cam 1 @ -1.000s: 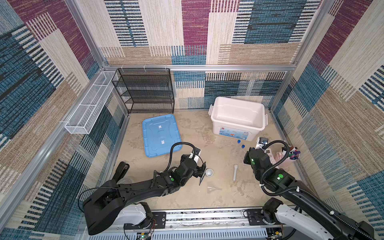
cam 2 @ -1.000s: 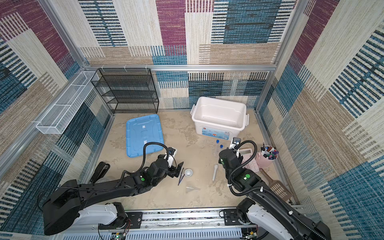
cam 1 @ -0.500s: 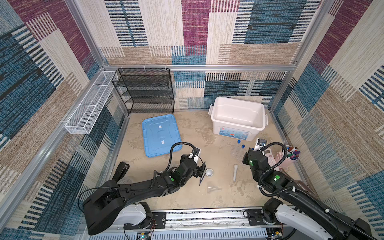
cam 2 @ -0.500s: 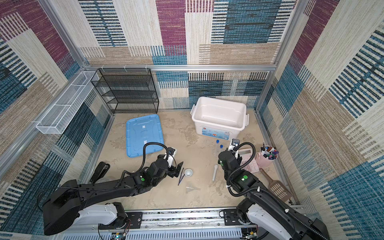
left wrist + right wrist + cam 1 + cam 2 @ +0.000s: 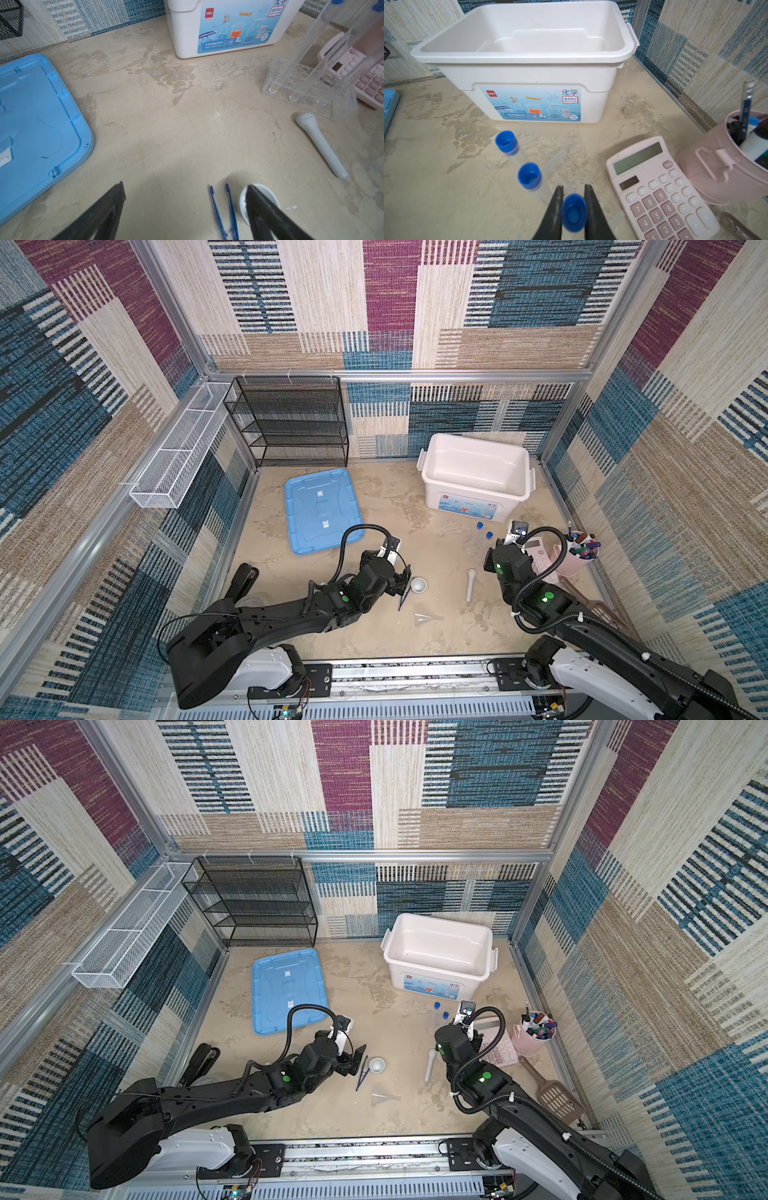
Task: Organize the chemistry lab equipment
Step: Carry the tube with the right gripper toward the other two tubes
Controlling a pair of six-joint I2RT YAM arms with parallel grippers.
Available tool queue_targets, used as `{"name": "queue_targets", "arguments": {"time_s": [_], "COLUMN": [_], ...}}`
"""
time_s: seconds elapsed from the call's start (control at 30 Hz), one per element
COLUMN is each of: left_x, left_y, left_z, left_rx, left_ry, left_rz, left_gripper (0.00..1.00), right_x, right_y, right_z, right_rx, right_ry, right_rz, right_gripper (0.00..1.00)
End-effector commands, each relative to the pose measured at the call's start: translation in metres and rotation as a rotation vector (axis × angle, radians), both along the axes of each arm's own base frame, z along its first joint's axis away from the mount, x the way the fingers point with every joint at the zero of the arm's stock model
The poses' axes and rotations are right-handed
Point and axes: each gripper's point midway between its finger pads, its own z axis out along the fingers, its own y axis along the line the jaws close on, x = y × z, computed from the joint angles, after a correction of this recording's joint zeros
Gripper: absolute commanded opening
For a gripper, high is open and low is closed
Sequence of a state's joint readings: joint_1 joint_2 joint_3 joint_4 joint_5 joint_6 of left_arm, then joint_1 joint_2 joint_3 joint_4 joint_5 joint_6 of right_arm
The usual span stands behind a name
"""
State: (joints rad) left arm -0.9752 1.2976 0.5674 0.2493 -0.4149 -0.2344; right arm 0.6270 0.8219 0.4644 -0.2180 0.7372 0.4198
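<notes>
My right gripper (image 5: 574, 187) is shut on the blue cap of a test tube (image 5: 574, 212). Two more blue-capped test tubes (image 5: 506, 143) (image 5: 529, 178) stand beside it in the clear plastic rack (image 5: 307, 91). Left of them my left gripper (image 5: 185, 185) hangs open low over the floor, holding nothing. The dark blue tweezers (image 5: 224, 212) lie between its fingers, and one finger covers part of the small white mortar (image 5: 268, 197). The pestle (image 5: 470, 585) lies between the mortar and the rack. A clear funnel (image 5: 426, 617) lies in front of the mortar.
An open white bin (image 5: 457, 506) stands at the back right with its blue lid (image 5: 320, 510) flat to the left. A pink calculator (image 5: 660, 187) and a pink cup of markers (image 5: 577, 560) sit right of the rack. A black wire shelf (image 5: 291, 423) stands at the back.
My right arm has shifted slightly to the left while staying shut on the tube. The left arm has not moved.
</notes>
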Motion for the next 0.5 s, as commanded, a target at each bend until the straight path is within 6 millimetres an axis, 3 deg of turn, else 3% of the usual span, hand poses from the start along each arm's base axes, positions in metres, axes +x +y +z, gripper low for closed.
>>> {"name": "queue_targets", "arguments": {"time_s": [0.0,0.47], "left_x": [0.0028,0.0032], "left_y": [0.0018,0.0036], "left_z": [0.0012,-0.0021], "left_rx": [-0.009,0.001], "left_ry": [0.005,0.009], "left_rz": [0.027,0.038], "left_gripper": [0.93,0.92], "right_x": [0.0048,0.0078], "right_y": [0.001,0.0085], "right_z": [0.0064,0.0038], "right_rx": [0.006,-0.035], "right_ry": [-0.035,-0.02], "right_rz": [-0.01,-0.002], "right_gripper": [0.07,0.07]}}
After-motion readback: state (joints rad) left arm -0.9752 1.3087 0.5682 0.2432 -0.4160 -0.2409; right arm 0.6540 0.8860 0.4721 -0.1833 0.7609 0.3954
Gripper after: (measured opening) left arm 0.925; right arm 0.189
